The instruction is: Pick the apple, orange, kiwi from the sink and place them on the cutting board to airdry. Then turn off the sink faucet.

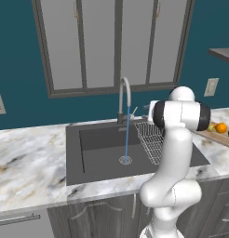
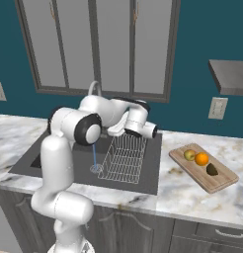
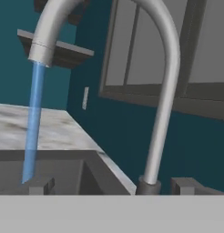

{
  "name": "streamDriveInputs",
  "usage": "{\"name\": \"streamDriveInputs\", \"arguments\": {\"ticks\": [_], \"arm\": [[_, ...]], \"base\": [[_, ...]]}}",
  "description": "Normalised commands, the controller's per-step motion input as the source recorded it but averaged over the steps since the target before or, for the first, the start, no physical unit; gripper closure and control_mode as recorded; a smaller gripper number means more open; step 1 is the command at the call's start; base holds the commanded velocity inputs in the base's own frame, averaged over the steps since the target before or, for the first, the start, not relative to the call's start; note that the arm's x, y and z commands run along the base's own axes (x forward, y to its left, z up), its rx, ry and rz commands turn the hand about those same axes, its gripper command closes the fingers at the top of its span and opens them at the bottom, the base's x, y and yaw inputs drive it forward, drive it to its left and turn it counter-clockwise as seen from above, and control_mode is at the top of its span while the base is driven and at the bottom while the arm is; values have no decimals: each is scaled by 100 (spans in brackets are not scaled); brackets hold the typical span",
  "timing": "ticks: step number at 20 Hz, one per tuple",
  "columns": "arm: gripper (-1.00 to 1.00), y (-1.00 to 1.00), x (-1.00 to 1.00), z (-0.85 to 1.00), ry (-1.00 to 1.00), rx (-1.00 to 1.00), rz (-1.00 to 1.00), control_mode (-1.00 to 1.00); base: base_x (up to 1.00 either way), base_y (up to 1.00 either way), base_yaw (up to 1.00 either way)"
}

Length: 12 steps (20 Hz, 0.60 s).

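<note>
Pincer (image 3: 111,185) spread wide, empty, tips flanking the base of the sink faucet (image 3: 161,98) without contact. Faucet: slim grey gooseneck, stem upright, arched spout pointing down into the sink (image 1: 102,160), blue water stream (image 1: 127,135) running to the drain. On the cutting board (image 2: 192,173), right of the sink: apple (image 2: 190,154), orange (image 2: 202,158) touching, kiwi (image 2: 211,169) just beside.

Faucet stem (image 3: 160,113) close ahead; water stream (image 3: 33,123) beside; gap between open.
</note>
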Motion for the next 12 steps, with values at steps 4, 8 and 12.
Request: {"name": "streamDriveInputs", "arguments": {"ticks": [4,8,12], "arm": [[-100,0,30,-10,0,0,2,-100],[-100,0,29,-10,0,0,3,-100],[-100,0,27,-11,0,0,3,-100]], "base": [[0,0,0],[0,0,0],[0,0,0]]}}
